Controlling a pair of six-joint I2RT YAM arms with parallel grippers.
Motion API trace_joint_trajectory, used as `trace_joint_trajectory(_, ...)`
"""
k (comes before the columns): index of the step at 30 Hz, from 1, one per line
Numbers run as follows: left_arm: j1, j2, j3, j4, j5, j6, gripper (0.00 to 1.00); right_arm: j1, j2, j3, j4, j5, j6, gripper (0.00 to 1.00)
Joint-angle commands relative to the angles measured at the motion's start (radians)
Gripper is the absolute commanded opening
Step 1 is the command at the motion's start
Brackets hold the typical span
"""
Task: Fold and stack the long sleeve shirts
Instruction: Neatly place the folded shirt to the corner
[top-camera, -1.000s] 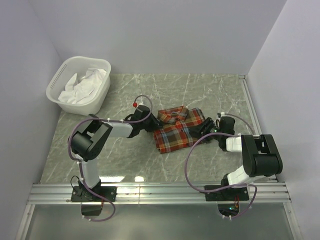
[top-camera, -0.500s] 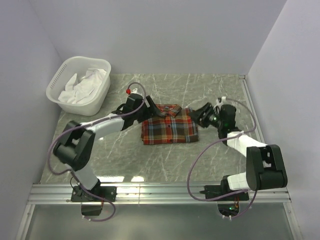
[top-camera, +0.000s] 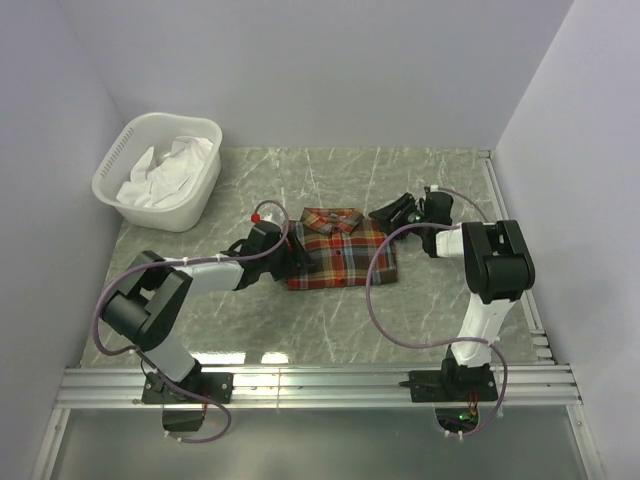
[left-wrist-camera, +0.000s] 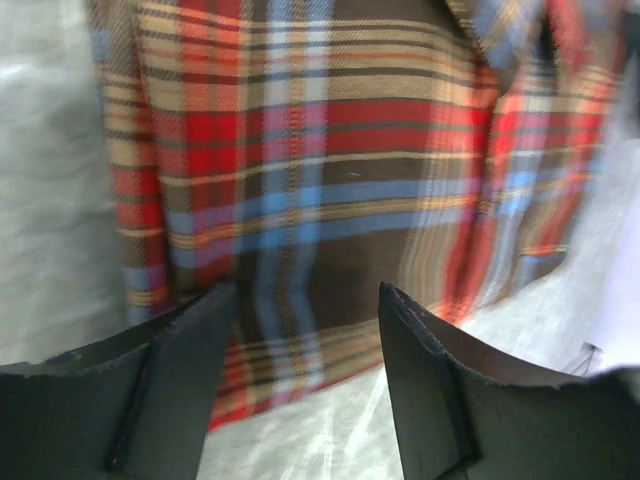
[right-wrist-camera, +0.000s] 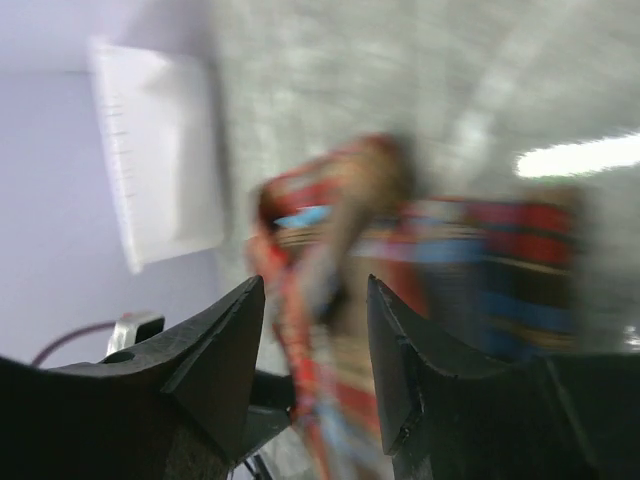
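With the shirt (top-camera: 342, 252) lying folded in the middle of the table (top-camera: 300, 325), our left gripper (top-camera: 296, 257) spread empty at its left edge and our right gripper (top-camera: 392, 210) spread empty off its far-right corner, we judge the fold done and must next grasp its edges for stacking.

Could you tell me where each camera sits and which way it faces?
Top external: above and behind, looking down at the shirt and basket; left arm and right arm show.
Left wrist: on the left arm, looking onto the shirt; left end effector below.
Right wrist: blurred, facing across the shirt towards the basket; right end effector below.
Shared: all three see the shirt.
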Motion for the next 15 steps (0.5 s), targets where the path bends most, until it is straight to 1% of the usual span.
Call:
trace_joint_trajectory(1, 0.002, 0.013, -0.025, 0.058, 0.034, -0.021, 0.67, -0.006, 0.036, 0.002, 0.048, 0.031, -0.002, 0.52)
trace_joint_trajectory(4, 0.002, -0.030, -0.032, 0.042, 0.022, -0.017, 0.68, -0.027, 0.034, -0.024, 0.027, 0.052, -0.042, 0.52)
trace_joint_trajectory(5, 0.002, -0.049, -0.029, 0.017, 0.011, -0.014, 0.69, -0.032, 0.010, -0.027, 0.007, 0.069, -0.060, 0.52)
trace_joint_trajectory(6, -0.001, -0.070, -0.025, 0.001, 0.003, -0.005, 0.72, -0.037, -0.009, -0.023, -0.024, 0.081, -0.082, 0.52)
trace_joint_trajectory(7, 0.001, -0.114, -0.011, -0.016, -0.016, -0.004, 0.73, -0.041, -0.030, -0.020, -0.096, 0.095, -0.105, 0.52)
trace_joint_trajectory(8, 0.001, -0.137, -0.002, -0.069, -0.026, 0.005, 0.75, -0.041, -0.086, -0.014, -0.136, 0.110, -0.147, 0.52)
trace_joint_trajectory(10, 0.001, -0.208, 0.038, -0.132, -0.075, 0.025, 0.82, -0.040, -0.154, -0.012, -0.238, 0.170, -0.189, 0.53)
trace_joint_trajectory(11, 0.001, -0.230, 0.053, -0.151, -0.089, 0.032, 0.84, -0.038, -0.227, -0.027, -0.265, 0.187, -0.192, 0.55)
trace_joint_trajectory(12, 0.002, -0.249, 0.067, -0.239, -0.095, 0.042, 0.92, -0.040, -0.265, -0.041, -0.286, 0.215, -0.189, 0.57)
trace_joint_trajectory(13, 0.004, -0.283, 0.102, -0.275, -0.110, 0.050, 0.95, -0.037, -0.301, -0.058, -0.318, 0.224, -0.176, 0.59)
trace_joint_trajectory(14, 0.007, -0.297, 0.122, -0.305, -0.147, 0.062, 0.97, -0.032, -0.375, -0.098, -0.331, 0.233, -0.165, 0.63)
trace_joint_trajectory(15, 0.019, -0.309, 0.142, -0.374, -0.158, 0.087, 0.99, -0.028, -0.415, -0.119, -0.349, 0.268, -0.150, 0.68)
